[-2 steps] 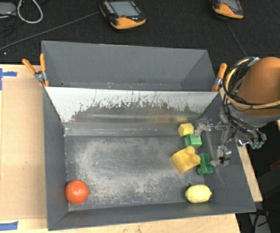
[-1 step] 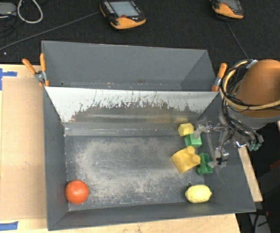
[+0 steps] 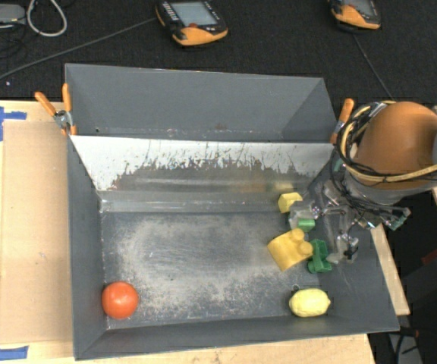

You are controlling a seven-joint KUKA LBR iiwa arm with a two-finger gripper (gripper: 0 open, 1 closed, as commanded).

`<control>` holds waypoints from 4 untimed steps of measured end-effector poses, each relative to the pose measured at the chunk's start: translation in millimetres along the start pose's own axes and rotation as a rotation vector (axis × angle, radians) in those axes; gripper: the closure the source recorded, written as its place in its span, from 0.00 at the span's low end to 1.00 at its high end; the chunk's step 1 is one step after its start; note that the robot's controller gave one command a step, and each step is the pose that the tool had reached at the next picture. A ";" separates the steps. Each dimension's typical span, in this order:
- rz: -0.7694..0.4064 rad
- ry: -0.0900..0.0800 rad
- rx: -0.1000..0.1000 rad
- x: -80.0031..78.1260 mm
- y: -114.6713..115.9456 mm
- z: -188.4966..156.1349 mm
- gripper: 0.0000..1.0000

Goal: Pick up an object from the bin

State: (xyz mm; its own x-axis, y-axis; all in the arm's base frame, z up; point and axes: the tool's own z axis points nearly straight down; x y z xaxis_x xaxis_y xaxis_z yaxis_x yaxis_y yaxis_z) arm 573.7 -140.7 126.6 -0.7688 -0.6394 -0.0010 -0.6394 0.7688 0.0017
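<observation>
Hovering with the gripper (image 3: 344, 243) just above and to the right of a dark green toy piece (image 3: 319, 258), small and angular, lying on the right side of the bin (image 3: 196, 260) floor close under the right wall. Not managing to tell whether the pincer is apart or together, with metalwork and wiring crowding that spot; not managing to tell either whether it is touching the dark green toy piece or merely hanging beside it.

Being hemmed in on the left by a blocky yellow chunk (image 3: 288, 250), pressed right against the green piece's side. Being crowded from behind by a pale green piece (image 3: 306, 222), lying just beside the gripper on its left and near the top of the yellow chunk. Being followed farther back by a small yellow block (image 3: 289, 201), resting near the foot of the back wall.

Leaving a lemon (image 3: 309, 302) toward the front wall, near this cluster but apart from it. Leaving an orange-red ball (image 3: 119, 299) alone in the front left corner, well apart from everything else.

Reaching in from the right over the bin's right wall, carrying a rounded orange cover (image 3: 400, 139) on the wrist and looped cables (image 3: 351, 139) around it, above the gripper.
</observation>
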 end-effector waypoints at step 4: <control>-0.164 -0.007 0.003 -6.0 3.2 50.3 1.00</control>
State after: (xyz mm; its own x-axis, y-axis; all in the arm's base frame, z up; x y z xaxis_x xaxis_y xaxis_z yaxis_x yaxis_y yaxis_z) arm 576.3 -134.3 76.3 -0.6545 -0.7561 -0.0077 -0.7561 0.6545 -0.0022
